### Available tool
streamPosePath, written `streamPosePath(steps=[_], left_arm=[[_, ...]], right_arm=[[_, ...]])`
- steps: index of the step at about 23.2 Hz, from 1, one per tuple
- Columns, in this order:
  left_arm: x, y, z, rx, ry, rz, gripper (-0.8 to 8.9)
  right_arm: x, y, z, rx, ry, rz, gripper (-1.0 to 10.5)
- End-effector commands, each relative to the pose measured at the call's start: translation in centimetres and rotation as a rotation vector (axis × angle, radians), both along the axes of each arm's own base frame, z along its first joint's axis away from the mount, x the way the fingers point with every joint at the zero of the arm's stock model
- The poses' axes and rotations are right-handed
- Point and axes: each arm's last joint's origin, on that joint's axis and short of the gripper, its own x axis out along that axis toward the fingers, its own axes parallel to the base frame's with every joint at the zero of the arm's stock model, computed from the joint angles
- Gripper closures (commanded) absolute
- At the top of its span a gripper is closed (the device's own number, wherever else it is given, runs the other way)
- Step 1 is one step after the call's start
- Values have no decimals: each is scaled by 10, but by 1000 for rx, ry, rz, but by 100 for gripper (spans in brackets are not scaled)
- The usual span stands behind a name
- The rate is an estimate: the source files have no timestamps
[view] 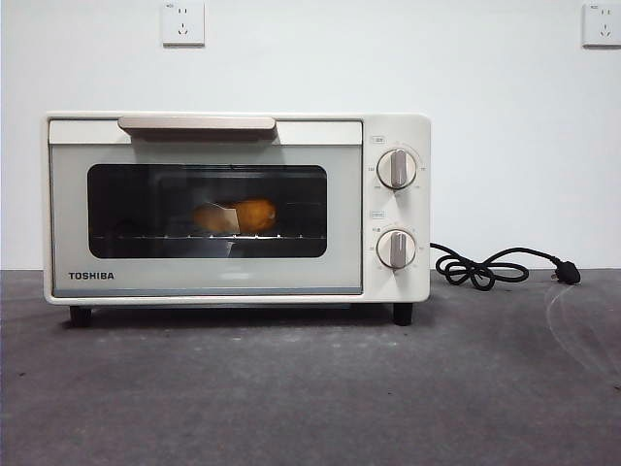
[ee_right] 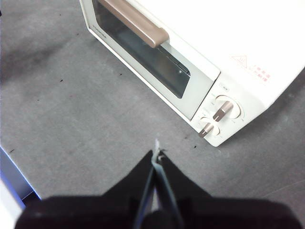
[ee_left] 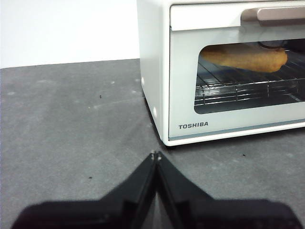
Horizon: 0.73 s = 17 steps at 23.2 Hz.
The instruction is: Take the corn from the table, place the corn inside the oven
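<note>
Corn point(view: 243, 215) inside the oven point(view: 388, 282), lying on the wire rack behind the dark glass – door closed, handle point(view: 197, 124) along the top. Oven standing on the table point(view: 310, 388), black cord point(view: 490, 268) coiled beside it. Left gripper point(ee_left: 155, 155) low above the table near the oven's front corner, jaws pressed together, holding nothing. Right gripper point(ee_right: 156, 153) higher, above the table in front of the two knobs point(ee_right: 224, 109) – jaws also together, empty.
</note>
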Motion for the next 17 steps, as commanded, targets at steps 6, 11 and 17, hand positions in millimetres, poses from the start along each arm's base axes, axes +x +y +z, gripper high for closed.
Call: streamPosePath(steps=[6, 11, 17], left_arm=[[0, 0, -2, -10, 0, 4, 817], [0, 0, -2, -9, 0, 4, 817], [0, 0, -2, -9, 0, 4, 817]], right_arm=[[1, 1, 0, 6, -4, -2, 946], [1, 1, 0, 6, -4, -2, 946], [1, 1, 0, -15, -25, 14, 946]])
